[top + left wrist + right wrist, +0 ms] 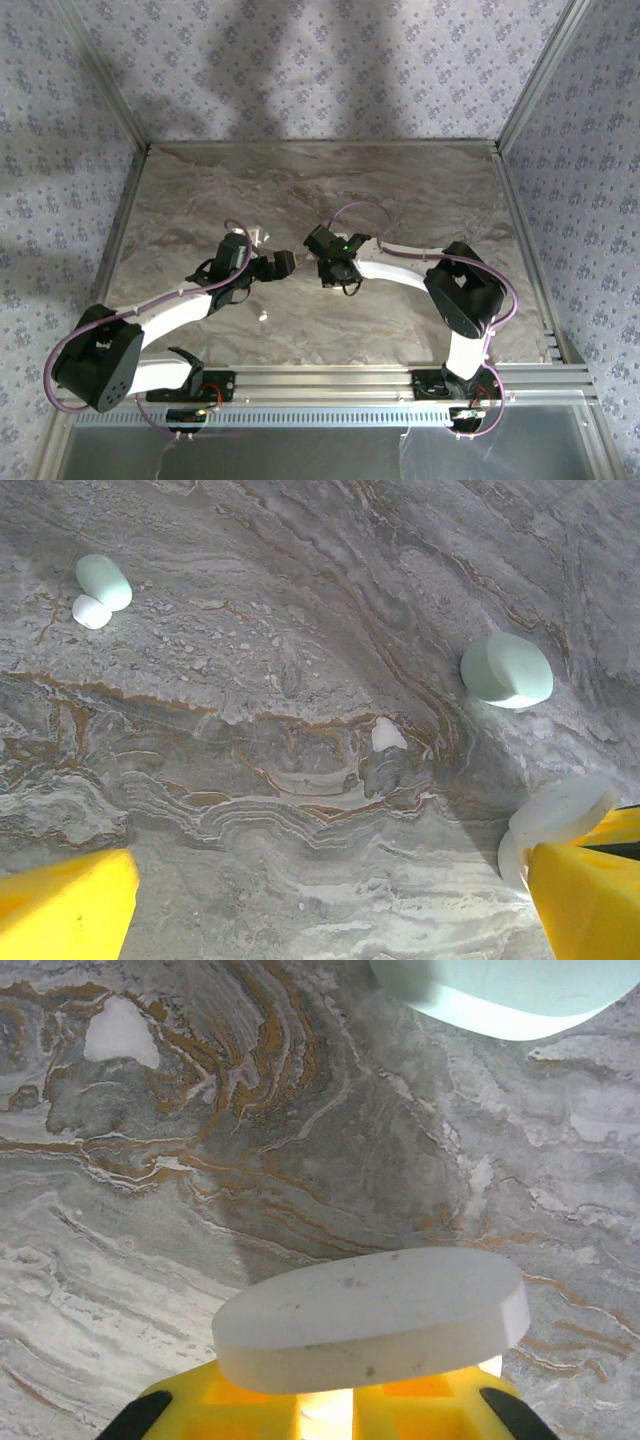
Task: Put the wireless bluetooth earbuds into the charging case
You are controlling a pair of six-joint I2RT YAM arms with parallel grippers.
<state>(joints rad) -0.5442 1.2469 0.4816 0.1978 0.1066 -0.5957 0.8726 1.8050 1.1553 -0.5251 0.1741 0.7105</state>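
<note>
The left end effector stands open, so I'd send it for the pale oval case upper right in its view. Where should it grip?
Take the case across its narrow width, on the two long side walls, coming straight down from above. It lies flat on the table with room beside both walls; the rounded ends would likely slip.

Marble table (250, 830), earbud (90, 611), mint oval case (507, 670)
</note>
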